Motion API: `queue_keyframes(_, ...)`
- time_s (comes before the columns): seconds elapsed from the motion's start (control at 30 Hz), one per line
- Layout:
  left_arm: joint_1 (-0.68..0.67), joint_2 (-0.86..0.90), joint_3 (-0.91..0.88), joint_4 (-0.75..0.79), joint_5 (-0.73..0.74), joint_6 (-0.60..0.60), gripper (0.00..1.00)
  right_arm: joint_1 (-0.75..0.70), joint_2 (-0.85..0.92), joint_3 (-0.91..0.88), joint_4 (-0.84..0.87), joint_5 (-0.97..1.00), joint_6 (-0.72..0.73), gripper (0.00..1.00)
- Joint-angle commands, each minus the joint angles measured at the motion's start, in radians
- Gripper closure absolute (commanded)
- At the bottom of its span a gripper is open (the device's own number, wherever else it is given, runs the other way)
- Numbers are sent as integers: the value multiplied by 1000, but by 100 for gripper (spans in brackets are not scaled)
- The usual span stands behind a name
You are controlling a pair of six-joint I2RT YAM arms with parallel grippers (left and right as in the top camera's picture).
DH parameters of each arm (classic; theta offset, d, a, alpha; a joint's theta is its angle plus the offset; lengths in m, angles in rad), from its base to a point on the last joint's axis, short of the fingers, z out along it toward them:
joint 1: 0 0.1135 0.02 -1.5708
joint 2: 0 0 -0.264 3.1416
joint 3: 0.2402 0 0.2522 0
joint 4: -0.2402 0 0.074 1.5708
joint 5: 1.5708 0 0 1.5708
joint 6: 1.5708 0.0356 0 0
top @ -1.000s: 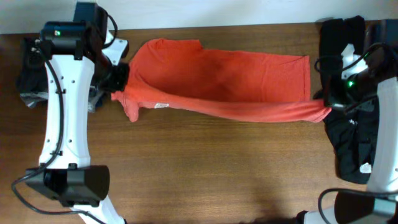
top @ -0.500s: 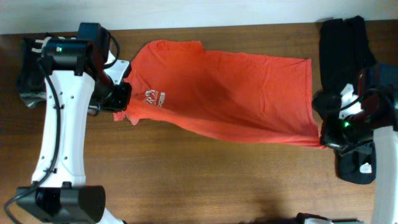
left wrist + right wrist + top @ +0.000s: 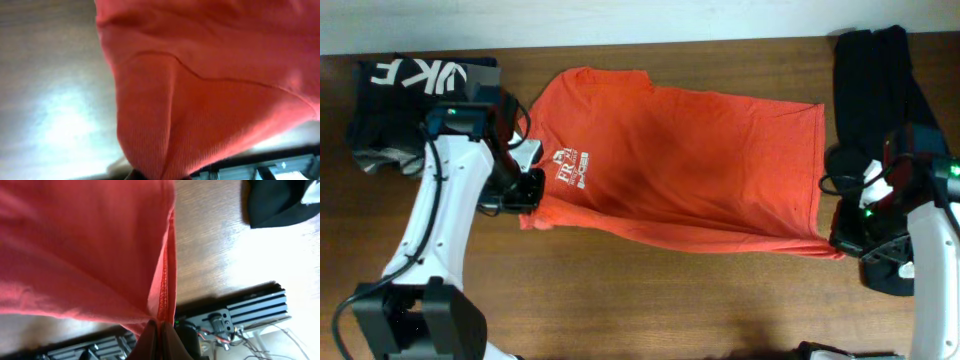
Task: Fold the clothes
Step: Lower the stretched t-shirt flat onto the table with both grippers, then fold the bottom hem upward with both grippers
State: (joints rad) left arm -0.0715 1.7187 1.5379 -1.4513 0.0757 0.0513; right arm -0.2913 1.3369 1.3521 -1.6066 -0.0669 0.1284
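The orange-red T-shirt (image 3: 680, 160) lies spread across the middle of the table, white lettering (image 3: 568, 168) showing near its left side. My left gripper (image 3: 525, 200) is shut on the shirt's lower left corner; in the left wrist view the cloth (image 3: 200, 100) fills much of the frame and hides the jaws. My right gripper (image 3: 840, 245) is shut on the shirt's lower right hem corner, and the right wrist view shows the hem (image 3: 165, 280) pinched between the fingers (image 3: 159, 330). A long black garment (image 3: 870, 80) lies at the right edge.
A folded black garment with white letters (image 3: 410, 90) sits at the back left. The black garment also shows at the top right of the right wrist view (image 3: 280, 200). Bare wooden table (image 3: 650, 300) lies in front of the shirt.
Both grippers have pulled the shirt's front edge toward the front of the table. The folded-over layer has opened out flat, and the white lettering has come into view.
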Motion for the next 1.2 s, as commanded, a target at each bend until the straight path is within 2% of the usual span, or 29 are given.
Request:
queue_keyframes(0.0,0,-26,-60,84,18,-18,99,-42,-17,-53,36,30,8,96)
queue_keyframes(0.17,0,-26,-67,222,14,-18,99,-64,-13,-120,154,19,7,96)
queue_keyframes(0.47,-11,-17,-67,476,14,-13,99,-62,80,-130,368,8,-20,96)
queue_keyframes(0.83,-17,69,-68,483,6,-13,99,-57,216,-130,530,-38,-23,96)
queue_keyframes(1.17,-18,164,-68,513,-30,-14,100,10,291,-130,647,-41,-18,96)
